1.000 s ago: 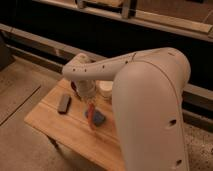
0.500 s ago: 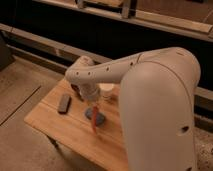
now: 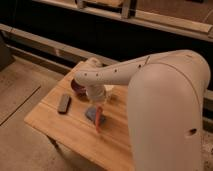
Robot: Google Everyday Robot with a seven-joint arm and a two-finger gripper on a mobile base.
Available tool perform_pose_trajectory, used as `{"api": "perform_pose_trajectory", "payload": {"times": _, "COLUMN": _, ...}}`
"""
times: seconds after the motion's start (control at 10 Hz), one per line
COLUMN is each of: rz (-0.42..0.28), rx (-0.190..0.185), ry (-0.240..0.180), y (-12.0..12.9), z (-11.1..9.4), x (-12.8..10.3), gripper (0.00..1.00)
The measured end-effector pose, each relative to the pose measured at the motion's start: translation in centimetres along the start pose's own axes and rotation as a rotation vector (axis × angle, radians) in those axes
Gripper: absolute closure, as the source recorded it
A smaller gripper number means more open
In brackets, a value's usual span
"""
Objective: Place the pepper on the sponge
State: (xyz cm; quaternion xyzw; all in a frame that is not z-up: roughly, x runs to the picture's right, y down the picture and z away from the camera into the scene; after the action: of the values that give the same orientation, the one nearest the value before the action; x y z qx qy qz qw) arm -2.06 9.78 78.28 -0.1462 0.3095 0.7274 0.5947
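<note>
The pepper (image 3: pixel 98 118), thin and red-orange, points toward the table's front edge and overlaps the right side of the blue-grey sponge (image 3: pixel 90 114) near the middle of the wooden table (image 3: pixel 60 130). My gripper (image 3: pixel 97 102) holds the pepper by its upper end, under the white wrist. Whether the pepper touches the sponge or hangs just over it cannot be told. My arm's large white body fills the right side of the view and hides that part of the table.
A dark grey-brown rectangular block (image 3: pixel 64 103) lies to the left of the sponge. Behind it a dark reddish round bowl (image 3: pixel 77 86) is partly covered by my arm. A dark wall with metal rails runs behind the table.
The gripper and the pepper have drifted slightly right, so the pepper now hangs over the sponge's right side. The block and bowl have not moved.
</note>
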Motion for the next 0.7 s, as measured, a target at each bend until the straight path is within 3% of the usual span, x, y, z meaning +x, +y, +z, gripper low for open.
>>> {"api": "perform_pose_trajectory", "payload": {"times": 0.7, "rz": -0.079, "rx": -0.039, "ry": -0.026, "y": 1.4, "z": 0.6, "x": -0.4, "gripper": 1.00}}
